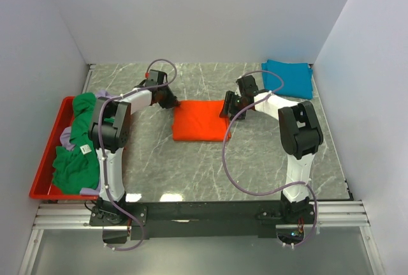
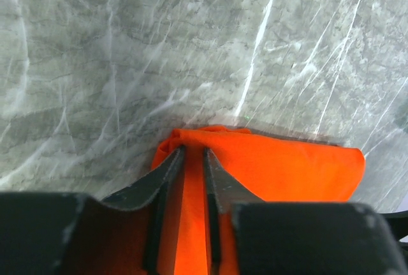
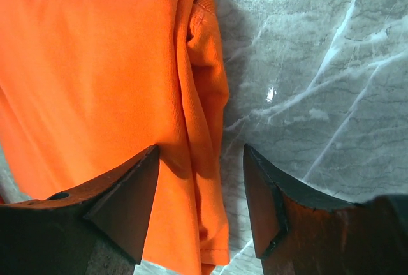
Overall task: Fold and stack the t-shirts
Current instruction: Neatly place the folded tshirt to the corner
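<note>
Trouble would come from a one-sided pull: the left fingers [image 2: 159, 182] pinch a corner of the orange t-shirt [image 1: 201, 120], while the right fingers [image 3: 124, 205] gape astride its opposite edge. The fold could drag open.

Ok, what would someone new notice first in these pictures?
The orange t-shirt lies folded in the middle, the left gripper shut on one edge, the right gripper open at the other. A red tray at left holds crumpled green shirts; a folded teal shirt sits far right.
</note>
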Controlling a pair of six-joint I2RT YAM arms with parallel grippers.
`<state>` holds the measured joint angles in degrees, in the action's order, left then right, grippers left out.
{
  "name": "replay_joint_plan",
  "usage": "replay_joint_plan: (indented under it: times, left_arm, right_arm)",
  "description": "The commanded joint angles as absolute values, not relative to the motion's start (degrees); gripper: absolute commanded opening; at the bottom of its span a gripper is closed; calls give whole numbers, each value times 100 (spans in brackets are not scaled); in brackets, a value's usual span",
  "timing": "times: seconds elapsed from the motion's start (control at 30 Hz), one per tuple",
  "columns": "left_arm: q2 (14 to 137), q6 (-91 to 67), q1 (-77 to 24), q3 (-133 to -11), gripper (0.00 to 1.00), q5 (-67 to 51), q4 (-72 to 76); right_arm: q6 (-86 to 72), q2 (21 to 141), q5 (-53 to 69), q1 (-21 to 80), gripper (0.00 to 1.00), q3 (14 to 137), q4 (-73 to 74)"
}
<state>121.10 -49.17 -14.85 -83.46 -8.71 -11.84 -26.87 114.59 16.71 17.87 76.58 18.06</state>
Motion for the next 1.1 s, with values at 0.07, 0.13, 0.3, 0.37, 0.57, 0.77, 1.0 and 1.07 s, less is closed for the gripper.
replay_joint_plan:
  times: [0.07, 0.13, 0.3, 0.37, 0.57, 0.77, 1.0, 1.07]
  left_arm:
    - [11663, -4755, -1450, -8481, 27, -668, -1537]
    - [11602, -4711, -1450, -8551, 28, -616, -1634]
    - [11286, -4728, -1459, -8604, 31, -457, -1854]
    - [11084, -4763, -1468, -8604, 32, -431, -1933]
    - [10170, -4782, -1705, -8368, 34, -334, -2311]
    - [8580, -4510, -2030, -7060, 35, -676, -2136]
    - [6927, -3807, -2171, -5688, 37, -888, -2504]
    - [6523, -3622, -2171, -5424, 37, -905, -2645]
  right_arm:
    - [-2909, 11689, 1451, 1994, 61, 7663, 1722]
    - [-2979, 11759, 1275, 2135, 59, 7743, 1802]
    - [-3181, 11856, 1222, 2188, 43, 7682, 1705]
    - [-3199, 11856, 1117, 2241, 37, 7734, 1749]
    - [-3112, 11918, 793, 2329, 9, 7971, 1959]
    - [-2778, 11971, -365, 2312, 0, 8428, 2460]
    - [-2224, 12032, -1493, 2251, 0, 9016, 2855]
    - [-2189, 12146, -1617, 2171, 0, 9236, 3075]
